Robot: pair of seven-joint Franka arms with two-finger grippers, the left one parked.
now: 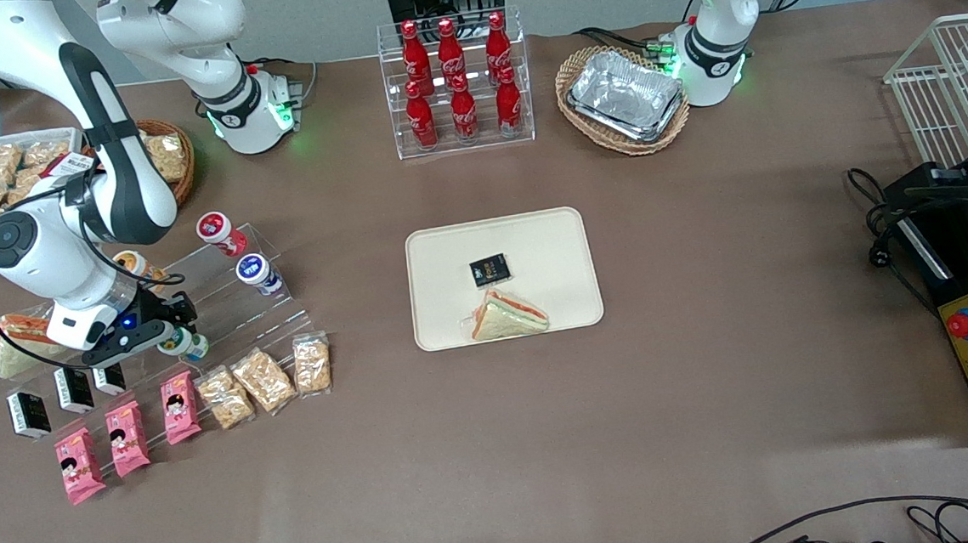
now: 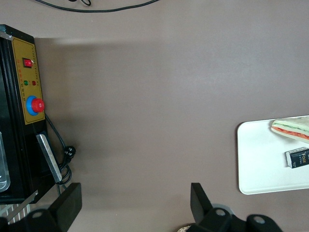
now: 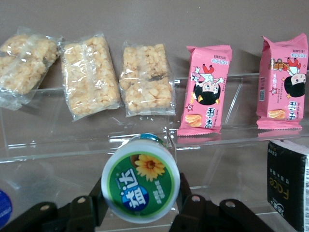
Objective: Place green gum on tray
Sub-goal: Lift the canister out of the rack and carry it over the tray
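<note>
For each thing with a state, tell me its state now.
gripper: at the clear shelf, shut on the green gum
green gum: lid on, held between the fingers
tray: holds a sandwich and a black packet, no gum yet
cola bottles: upright, capped

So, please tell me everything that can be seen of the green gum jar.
The green gum is a small round white jar, plastic by its look, with a green label showing a yellow flower. It stands upright on the clear acrylic stand, lid closed, gripped between the fingers of the end effector, near the snack packets.
</note>
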